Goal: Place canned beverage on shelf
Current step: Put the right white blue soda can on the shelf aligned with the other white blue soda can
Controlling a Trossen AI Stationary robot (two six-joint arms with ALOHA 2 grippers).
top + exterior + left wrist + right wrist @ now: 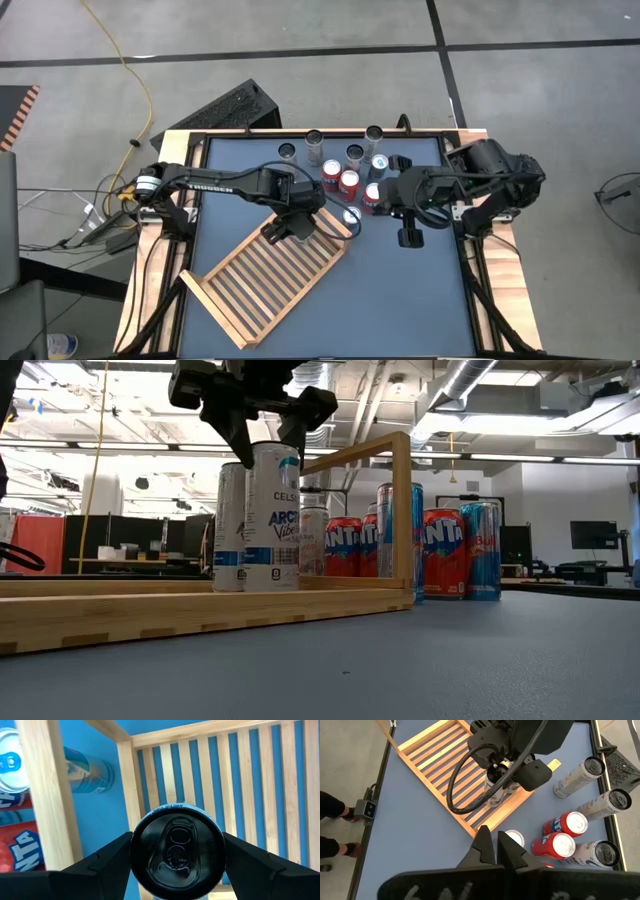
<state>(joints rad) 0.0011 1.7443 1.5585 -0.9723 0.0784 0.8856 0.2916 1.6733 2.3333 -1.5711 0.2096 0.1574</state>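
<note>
1. The large flat rack of pale wooden slats with a raised frame (265,280), the shelf, lies skewed on the blue table top (420,290), one corner pointing toward the cluster of spare drinks. In the low view its upright frame post stands just to the right of the held can.

2. The dark left arm reaches in from the table's left edge, and its left gripper (297,220) hangs over the shelf's far corner. It is the nearer arm by a long way; the can sits directly between its jaws, straight below the wrist.

3. The right gripper (497,851) waits off to the side beside the spare cans, clenched on nothing, well apart from the shelf.

4. The group of standing cans (350,170), red ones and slim silver and blue ones, is bunched beyond the shelf's corner, apart from the held one.

5. The tall slim white-and-blue beverage can (273,520) stands upright, its long axis vertical, base on the slats just inside the frame. The left jaws are grasping it near the rim, one dark finger (102,860) on each side of its black lid. My judgement: the placement looks nearly done, and letting go calls for spreading the jaws sideways, then rising straight up so the can is not tipped.
</note>
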